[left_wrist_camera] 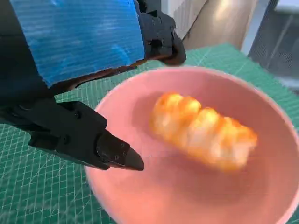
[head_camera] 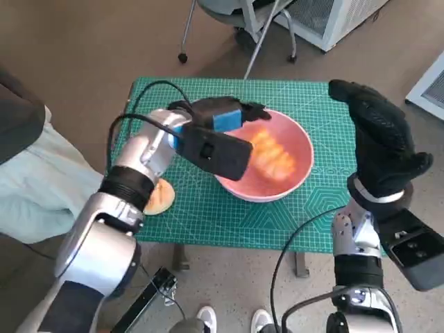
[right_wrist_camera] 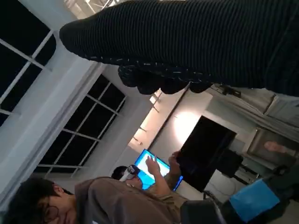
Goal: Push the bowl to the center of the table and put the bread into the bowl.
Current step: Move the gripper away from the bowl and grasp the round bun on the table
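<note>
A pink bowl [head_camera: 298, 142] stands near the middle of the green table [head_camera: 208, 222], a little right of centre. A golden, ridged bread [head_camera: 274, 154] lies inside it, plain in the left wrist view as bread [left_wrist_camera: 203, 130] on the pink bowl [left_wrist_camera: 261, 186] floor. My left hand [head_camera: 220, 118] hovers over the bowl's left rim with its fingers [left_wrist_camera: 114, 151] apart and nothing in them. My right hand [head_camera: 378, 135] is raised upright off the table's right edge, holding nothing. A second flat, round bread [head_camera: 161, 196] lies on the table under my left forearm.
A person's pale trouser leg [head_camera: 31, 187] is close to the table's left side. A chair base with wheels [head_camera: 236, 28] stands beyond the far edge, and a white unit [head_camera: 333, 17] behind it. A person in brown [right_wrist_camera: 117, 200] appears in the right wrist view.
</note>
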Robot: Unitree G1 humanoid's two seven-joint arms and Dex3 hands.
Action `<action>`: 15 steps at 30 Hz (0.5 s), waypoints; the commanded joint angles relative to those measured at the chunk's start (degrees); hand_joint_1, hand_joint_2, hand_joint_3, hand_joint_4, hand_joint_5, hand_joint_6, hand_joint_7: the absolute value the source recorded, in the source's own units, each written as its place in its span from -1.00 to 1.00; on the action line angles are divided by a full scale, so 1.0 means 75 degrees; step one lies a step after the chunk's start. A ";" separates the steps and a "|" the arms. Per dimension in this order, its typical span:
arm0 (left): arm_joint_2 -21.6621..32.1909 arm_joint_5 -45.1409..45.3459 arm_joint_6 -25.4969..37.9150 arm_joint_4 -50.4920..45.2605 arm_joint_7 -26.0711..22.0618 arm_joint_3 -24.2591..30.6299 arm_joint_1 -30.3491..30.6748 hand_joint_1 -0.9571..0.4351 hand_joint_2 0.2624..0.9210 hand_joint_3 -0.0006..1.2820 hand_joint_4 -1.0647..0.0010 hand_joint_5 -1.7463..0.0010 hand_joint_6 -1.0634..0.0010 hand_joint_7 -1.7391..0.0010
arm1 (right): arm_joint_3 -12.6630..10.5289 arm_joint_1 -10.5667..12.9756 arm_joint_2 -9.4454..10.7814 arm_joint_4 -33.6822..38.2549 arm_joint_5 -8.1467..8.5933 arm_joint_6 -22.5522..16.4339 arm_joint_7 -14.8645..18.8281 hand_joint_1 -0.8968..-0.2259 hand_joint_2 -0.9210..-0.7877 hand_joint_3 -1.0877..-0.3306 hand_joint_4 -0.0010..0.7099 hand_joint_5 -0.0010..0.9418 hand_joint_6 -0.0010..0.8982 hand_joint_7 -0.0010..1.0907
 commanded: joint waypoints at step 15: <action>0.2921 -0.2227 0.0349 -0.6250 -0.1619 0.2190 0.3423 0.23 0.59 -1.00 0.75 0.98 0.52 0.87 | 0.0013 0.0133 0.0009 0.0174 -0.0161 0.0036 -0.0095 0.10 -1.00 0.20 -0.02 -1.00 -1.00 0.61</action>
